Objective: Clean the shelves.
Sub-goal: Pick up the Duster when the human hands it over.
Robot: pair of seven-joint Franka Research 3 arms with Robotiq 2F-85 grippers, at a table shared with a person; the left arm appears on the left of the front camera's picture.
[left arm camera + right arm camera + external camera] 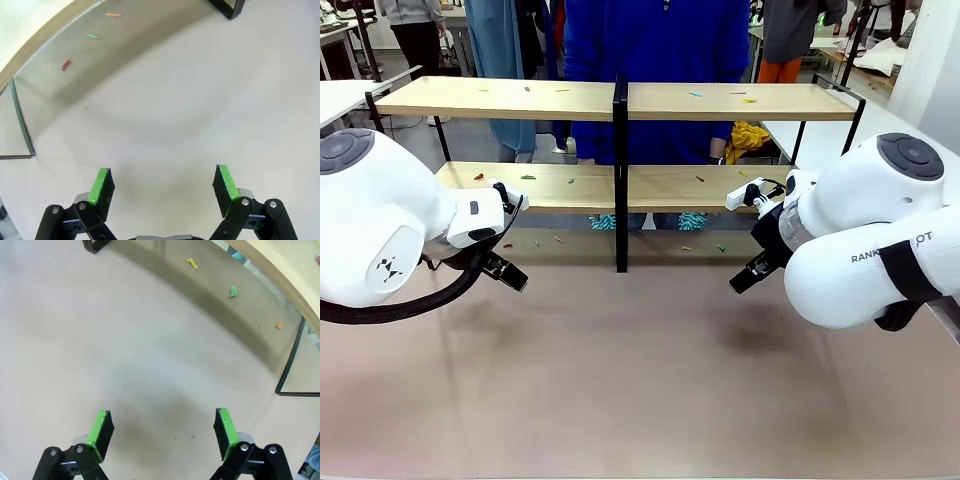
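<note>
Two sets of jaws wide open, empty, above the worktop (640, 380).
I reckon they hang short of the shelves (500, 97), leaving approach room toward the coloured scraps (528, 177).

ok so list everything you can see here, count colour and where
shelves: one, light wood, black frame, far side of table
table: one, beige, under everything
scraps: many, red, green, yellow, orange, on both boards and the table beneath
teal tufts: two, teal, behind the lower board
yellow cloth: one, yellow, behind the shelves
person: one, blue top, behind the shelves
left gripper: one, black, green pads, open over bare table
right gripper: one, black, green pads, open over bare table
</note>
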